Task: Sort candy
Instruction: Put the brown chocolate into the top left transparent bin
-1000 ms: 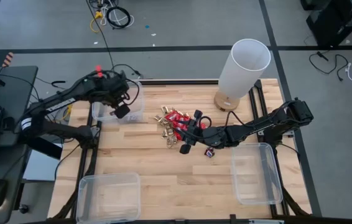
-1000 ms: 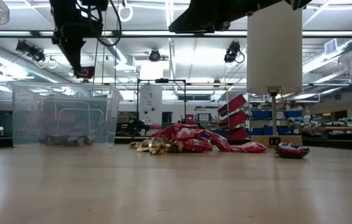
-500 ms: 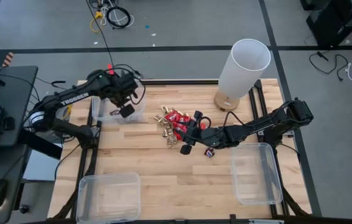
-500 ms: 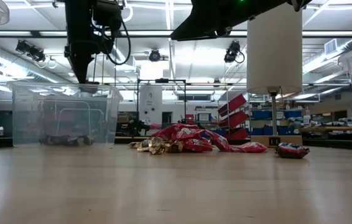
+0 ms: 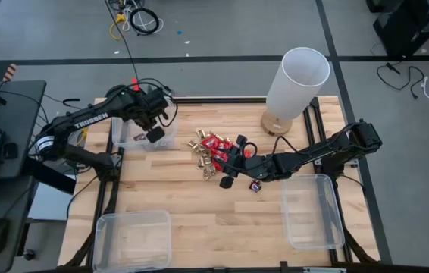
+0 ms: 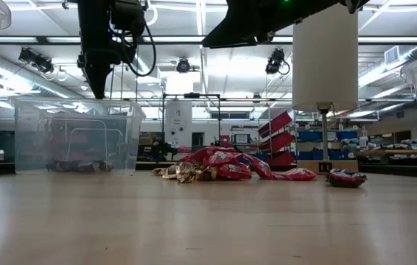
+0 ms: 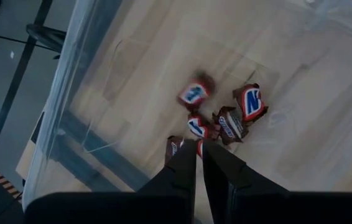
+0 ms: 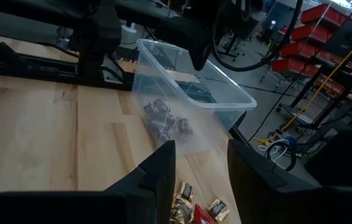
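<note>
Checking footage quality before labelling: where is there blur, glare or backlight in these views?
Left wrist view: one mini bar in the bin is smeared, the others sharp. Low view: bright ceiling lights leave both arms as dark silhouettes; candy pile stays readable. Right wrist view: own fingers are soft and dark. High view: even light, no glare.

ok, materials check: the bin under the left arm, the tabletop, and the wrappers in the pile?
Bin: looks like clear, glossy rigid plastic; the bars inside show through its walls. Tabletop: pale wood planks with visible seams and grain, satin finish; possibly butcher block or laminate. Pile wrappers: shiny red packets look like plastic film, the crinkled gold pieces like metal foil.
</note>
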You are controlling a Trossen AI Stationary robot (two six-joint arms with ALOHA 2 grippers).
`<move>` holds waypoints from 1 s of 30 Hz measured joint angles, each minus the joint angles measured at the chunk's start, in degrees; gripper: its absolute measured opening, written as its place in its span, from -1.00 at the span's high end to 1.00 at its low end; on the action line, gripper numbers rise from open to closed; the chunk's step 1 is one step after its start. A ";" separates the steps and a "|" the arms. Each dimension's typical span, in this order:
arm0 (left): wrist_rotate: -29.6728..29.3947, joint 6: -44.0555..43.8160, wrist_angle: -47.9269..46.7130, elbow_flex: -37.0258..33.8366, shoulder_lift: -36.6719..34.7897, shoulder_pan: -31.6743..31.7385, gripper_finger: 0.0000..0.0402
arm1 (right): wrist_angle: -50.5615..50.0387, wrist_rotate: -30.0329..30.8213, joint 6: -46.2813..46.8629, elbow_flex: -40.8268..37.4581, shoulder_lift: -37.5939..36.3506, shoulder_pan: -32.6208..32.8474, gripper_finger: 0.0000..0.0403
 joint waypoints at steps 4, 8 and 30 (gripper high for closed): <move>-0.14 -0.02 0.28 0.00 0.00 -0.02 0.84 | -0.01 0.02 0.01 0.00 0.00 0.00 0.35; -0.13 1.89 2.44 0.00 -0.09 -0.25 0.84 | -0.34 0.02 1.87 0.00 0.00 0.00 0.35; 1.65 11.56 25.71 -0.02 -7.10 -18.50 0.84 | -35.69 -13.94 17.76 0.16 -7.20 -0.04 0.36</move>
